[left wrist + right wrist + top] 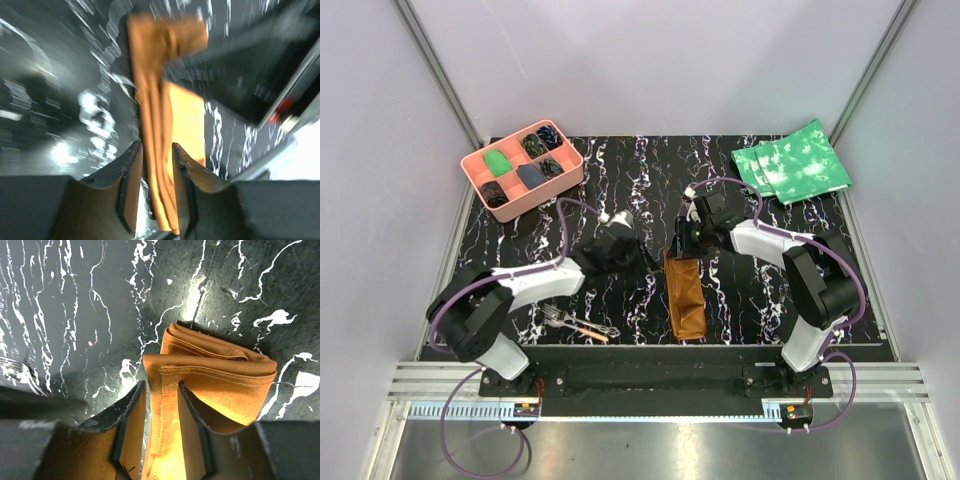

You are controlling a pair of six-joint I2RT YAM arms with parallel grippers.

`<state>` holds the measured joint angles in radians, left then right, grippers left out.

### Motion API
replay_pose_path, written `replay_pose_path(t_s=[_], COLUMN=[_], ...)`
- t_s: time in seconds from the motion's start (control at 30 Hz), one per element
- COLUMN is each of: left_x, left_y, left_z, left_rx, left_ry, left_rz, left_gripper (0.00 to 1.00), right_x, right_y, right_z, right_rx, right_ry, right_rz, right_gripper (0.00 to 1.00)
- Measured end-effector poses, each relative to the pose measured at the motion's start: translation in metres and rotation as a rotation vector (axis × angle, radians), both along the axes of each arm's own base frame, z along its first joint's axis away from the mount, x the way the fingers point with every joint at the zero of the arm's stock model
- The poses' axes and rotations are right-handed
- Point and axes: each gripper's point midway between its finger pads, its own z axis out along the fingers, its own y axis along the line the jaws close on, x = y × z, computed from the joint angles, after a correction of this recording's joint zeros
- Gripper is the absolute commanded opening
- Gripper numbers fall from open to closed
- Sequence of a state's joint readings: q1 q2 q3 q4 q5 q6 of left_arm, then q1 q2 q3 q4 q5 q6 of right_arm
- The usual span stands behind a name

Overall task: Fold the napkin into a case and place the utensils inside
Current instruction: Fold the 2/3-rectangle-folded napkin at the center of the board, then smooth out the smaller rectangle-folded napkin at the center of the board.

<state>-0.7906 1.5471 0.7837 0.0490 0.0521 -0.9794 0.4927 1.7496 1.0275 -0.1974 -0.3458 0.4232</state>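
Observation:
The rust-brown napkin (686, 300) lies folded into a narrow oblong case in front of the right arm, its long side running near to far. My right gripper (681, 250) is at its far end, part open around a hemmed top layer (162, 405), with one finger (192, 430) inside the fold. My left gripper (653, 266) is just left of that end; its fingers straddle a cloth fold (160, 165) with a gap on one side, closing. That view is blurred. The utensils lie by the left arm: a silver fork (556, 317) and a slim piece with an orange end (592, 331).
A pink compartment tray (470, 172) stands at the back left. Green mottled cloths (790, 162) lie at the back right. Black marbled mat (650, 180) covers the table. The whisk's wires (20, 372) show at the left edge of the right wrist view.

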Motion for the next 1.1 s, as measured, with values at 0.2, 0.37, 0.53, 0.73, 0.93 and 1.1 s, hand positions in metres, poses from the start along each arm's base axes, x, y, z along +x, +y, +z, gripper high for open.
replay_pose_path(t_s=[0.2,0.37,0.53,0.73,0.93,1.1], left_x=[0.038,0.055,0.063,0.068,0.069,0.064], left_y=[0.035,0.042,0.047,0.053,0.055,0.057], left_z=[0.018,0.024,0.018,0.019,0.019,0.017], left_rx=[0.060,0.076,0.087,0.088,0.087,0.082], left_ry=[-0.053,-0.067,-0.055,-0.057,-0.060,-0.058], left_rz=[0.088,0.113,0.133,0.149,0.146,0.140], left_gripper=[0.24,0.20,0.20,0.20,0.20,0.20], right_x=[0.004,0.007,0.000,-0.011,-0.006,-0.005], right_y=[-0.004,-0.006,-0.002,0.000,-0.006,-0.009], right_z=[-0.003,-0.004,-0.005,0.000,0.004,0.001], right_rx=[-0.032,-0.076,-0.144,-0.255,-0.335,-0.378], right_ry=[-0.035,-0.078,-0.135,-0.239,-0.308,-0.328], right_rz=[0.012,0.009,0.025,0.014,-0.032,-0.048], right_gripper=[0.38,0.43,0.44,0.41,0.38,0.40])
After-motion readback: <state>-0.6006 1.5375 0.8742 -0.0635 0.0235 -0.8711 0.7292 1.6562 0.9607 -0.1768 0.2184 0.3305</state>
